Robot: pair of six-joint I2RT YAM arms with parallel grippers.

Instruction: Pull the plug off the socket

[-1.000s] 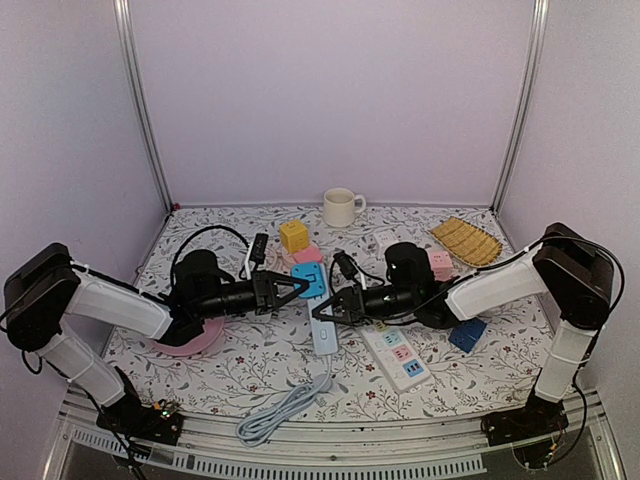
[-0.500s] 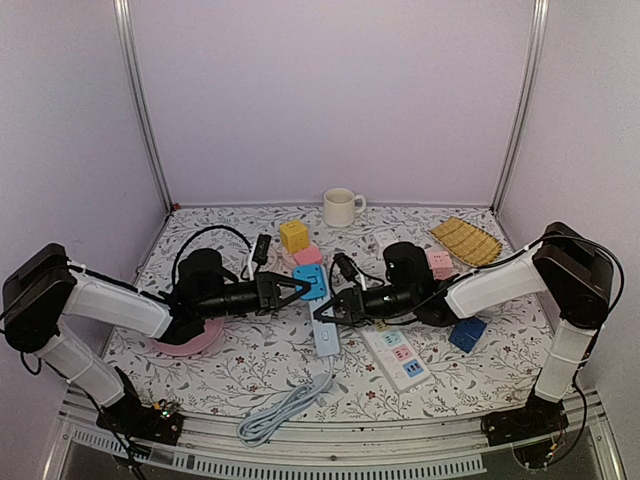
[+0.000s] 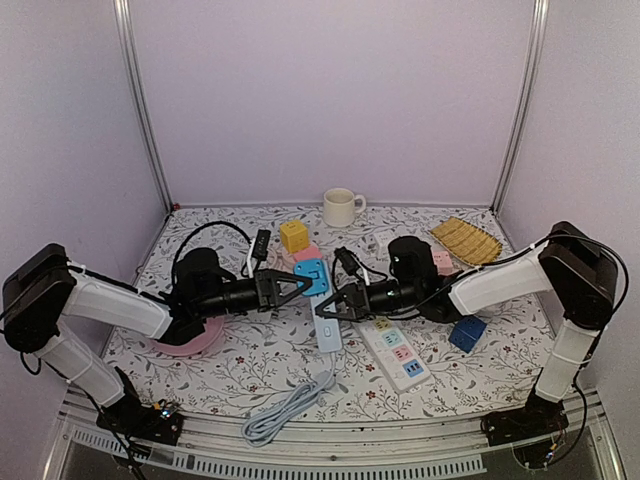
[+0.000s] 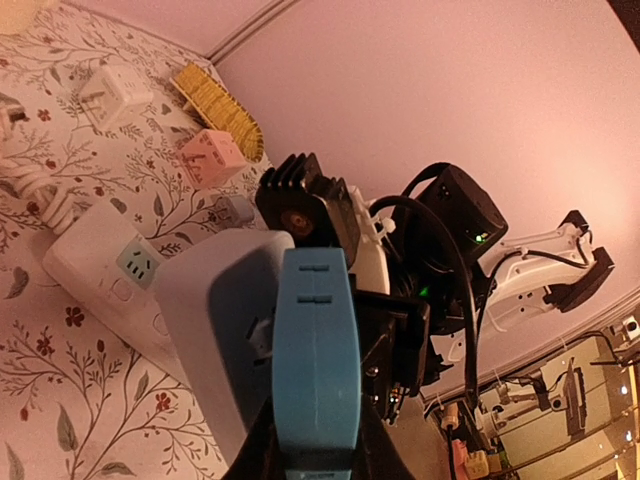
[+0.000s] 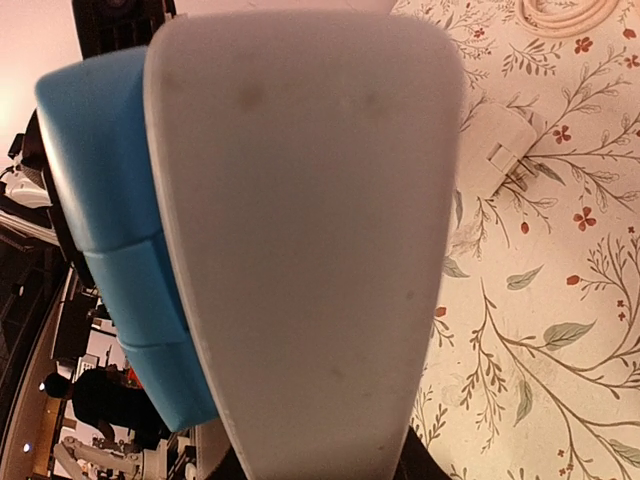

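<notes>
A blue cube plug sits against the face of a pale power strip, and both are held above the table's middle. My left gripper is shut on the blue plug, which fills the left wrist view with the strip beside it. My right gripper is shut on the strip, whose back fills the right wrist view, with the plug on its left side. The strip's cable trails to the front edge.
A second white strip and a blue cube lie at the right. A pink cube, yellow cube, mug, yellow mat, white plug and pink plate stand around.
The plug and strip have risen slightly and shifted a little away from the front. Both grippers keep their hold. The cable has shifted a bit.
</notes>
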